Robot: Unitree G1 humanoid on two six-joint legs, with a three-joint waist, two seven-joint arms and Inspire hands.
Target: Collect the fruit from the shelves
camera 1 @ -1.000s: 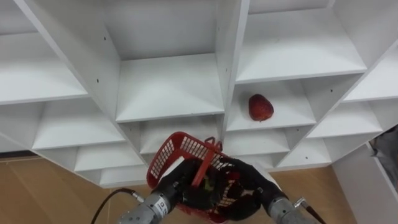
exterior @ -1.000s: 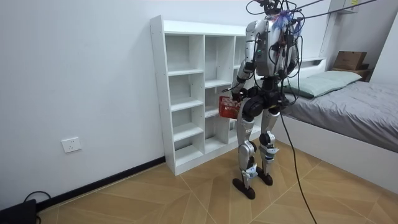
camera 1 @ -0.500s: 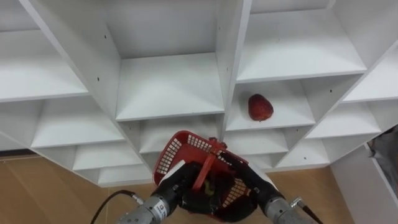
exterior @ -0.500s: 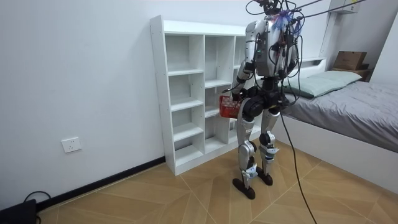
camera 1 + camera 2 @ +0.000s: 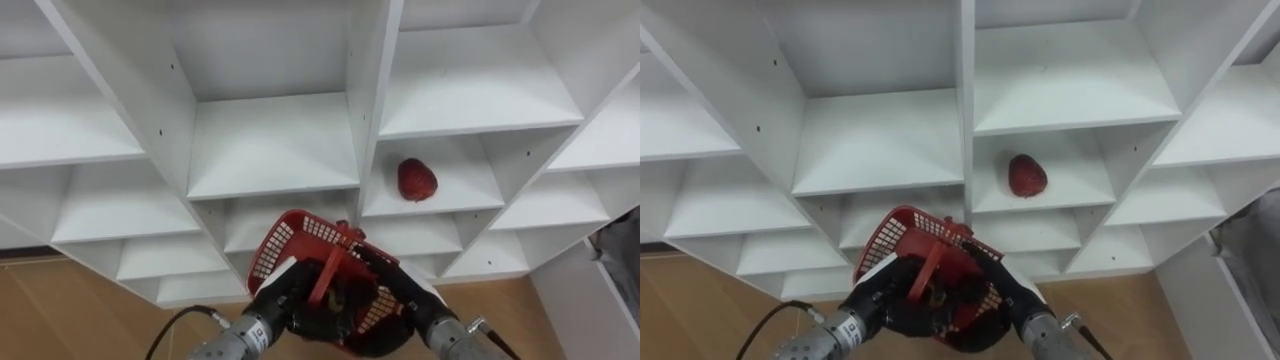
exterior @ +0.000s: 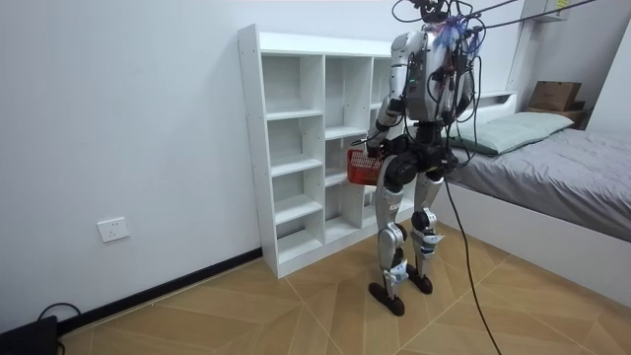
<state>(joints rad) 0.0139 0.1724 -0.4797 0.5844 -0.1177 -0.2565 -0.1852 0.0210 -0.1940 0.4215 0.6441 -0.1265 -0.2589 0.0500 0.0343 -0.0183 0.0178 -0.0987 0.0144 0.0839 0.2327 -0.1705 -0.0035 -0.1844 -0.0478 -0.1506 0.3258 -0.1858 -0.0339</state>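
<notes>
The red fruit [image 5: 417,180] sits alone on a white shelf of the closet [image 5: 270,150], in the compartment just right of the middle upright and a little to the robot's right. It is apart from both hands.

Below it, near the front edge of the shelving, the robot holds a red mesh basket [image 5: 298,238] tipped toward the shelves, with its handle folded down across the opening. The left hand [image 5: 283,298] has its fingers curled over the basket's near-left wall, and the right hand [image 5: 402,292] is open beside the right side, so the basket is held by the left hand alone. What lies inside is too dark to make out.

From across the room, the robot stands upright on both feet, facing the tall white closet, with the basket at about hip height. The floor [image 6: 296,306] is pale wood laid in a herringbone pattern and the wall [image 6: 128,118] is plain white with a socket [image 6: 114,229] low down. A bed [image 6: 572,168] with grey covers runs along the room view's right, close behind the robot, and a cardboard box [image 6: 554,95] sits past the pillow.
</notes>
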